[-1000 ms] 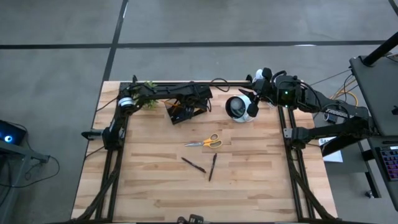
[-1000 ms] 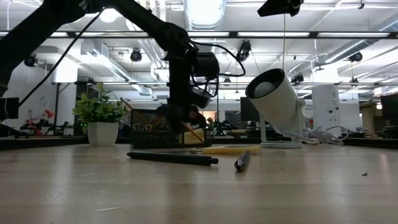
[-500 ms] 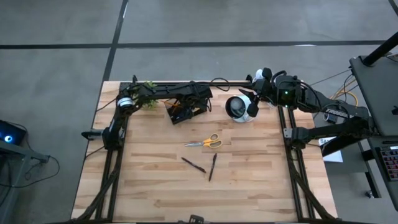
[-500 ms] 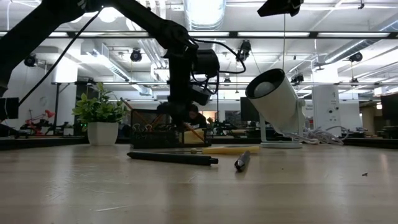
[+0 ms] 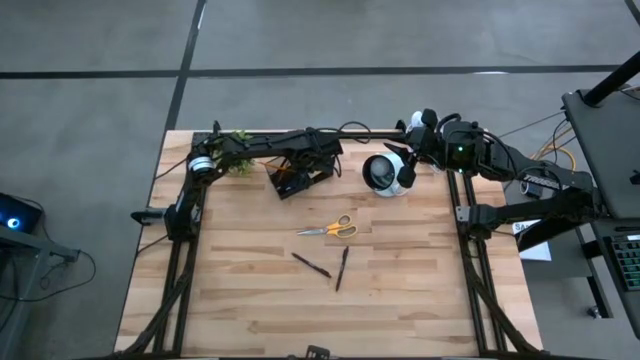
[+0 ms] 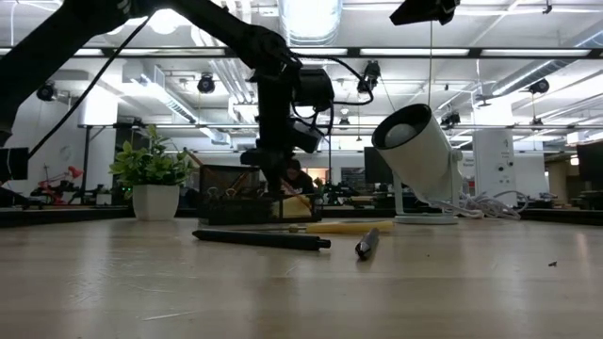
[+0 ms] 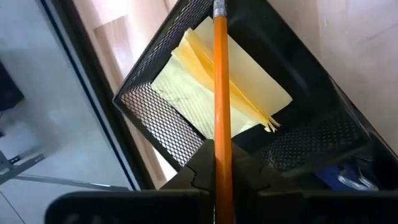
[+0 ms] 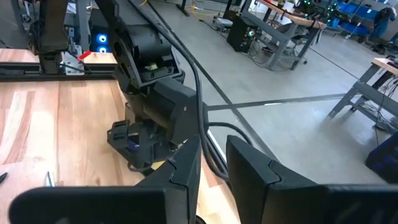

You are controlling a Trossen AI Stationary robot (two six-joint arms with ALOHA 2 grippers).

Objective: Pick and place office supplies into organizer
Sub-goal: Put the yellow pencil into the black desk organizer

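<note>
Over the organizer [image 5: 297, 177], which sits near the far edge of the counter [image 5: 250, 290] toward its left corner, our left hand [image 7: 214, 177] hangs with its fingers pressed together on an orange pencil [image 7: 219, 93]. From the left wrist view, the pencil runs out from between the fingers and crosses above a yellow sticky-note block [image 7: 217, 93] lying inside a mesh compartment.

We judge the risk to be this: the pencil is long and the compartment is shallow, so if we let go while it lies flat across the notes it could rest on the rim, roll, or tip out onto the counter. A pinch near one end could also let it swivel.

Further out, the scissors [image 5: 328, 229] with yellow handles and two dark pens [image 5: 311, 265] [image 5: 342, 268] wait near the middle of the counter, well apart from the organizer. A white lamp [image 5: 384, 174] and a small green plant [image 5: 238, 140] stand along the far edge.

Our right hand [image 8: 211, 165] waits near the far right corner, its fingers slightly parted and holding nothing.
</note>
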